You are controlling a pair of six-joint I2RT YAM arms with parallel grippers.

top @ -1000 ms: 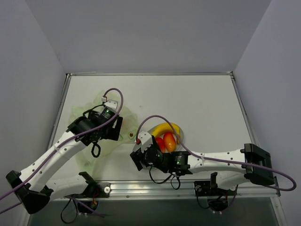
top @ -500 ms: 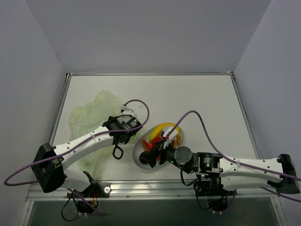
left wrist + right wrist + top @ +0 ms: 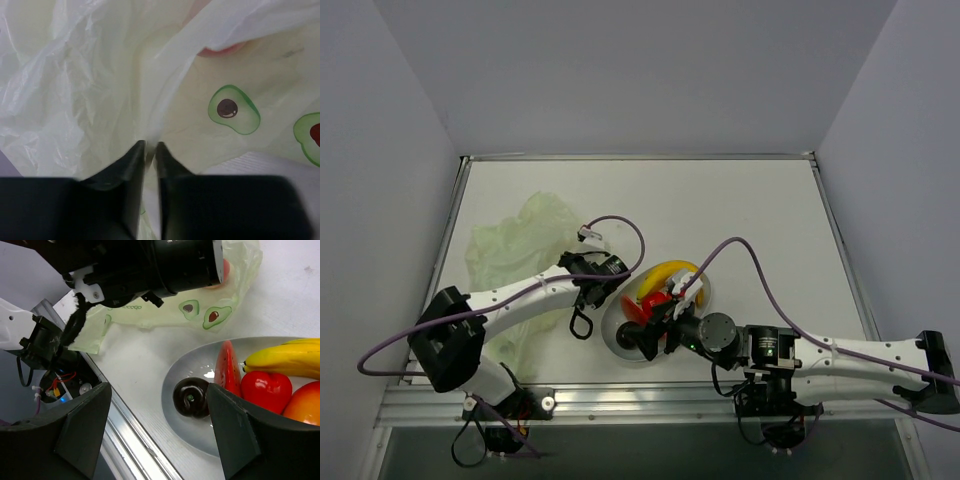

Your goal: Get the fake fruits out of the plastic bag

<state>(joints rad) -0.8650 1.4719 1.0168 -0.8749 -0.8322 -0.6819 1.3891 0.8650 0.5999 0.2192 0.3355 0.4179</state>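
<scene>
The pale yellow-green plastic bag [image 3: 520, 240] lies crumpled at the left, and its thin film [image 3: 100, 90] fills the left wrist view. My left gripper [image 3: 149, 147] is shut on a fold of it, beside the plate in the top view [image 3: 603, 293]. A pink fruit [image 3: 225, 270] shows through the bag. On the white oval plate [image 3: 200, 437] lie a dark purple fruit [image 3: 191, 397], a red slice [image 3: 227, 367], a banana [image 3: 287, 357], a red fruit [image 3: 265, 390] and an orange one [image 3: 305, 407]. My right gripper [image 3: 157, 440] hangs open over the plate's near end.
The plate [image 3: 620, 350] sits close to the table's near metal rail [image 3: 650, 395]. Cables and a base mount [image 3: 50, 385] lie just past that edge. The left arm's wrist [image 3: 165, 265] hangs over the bag, close to my right gripper. Grey walls enclose the table.
The left arm moved down at the bag's edge by the plate and closed its jaws on the film. The right arm shifted over the plate's near end.
</scene>
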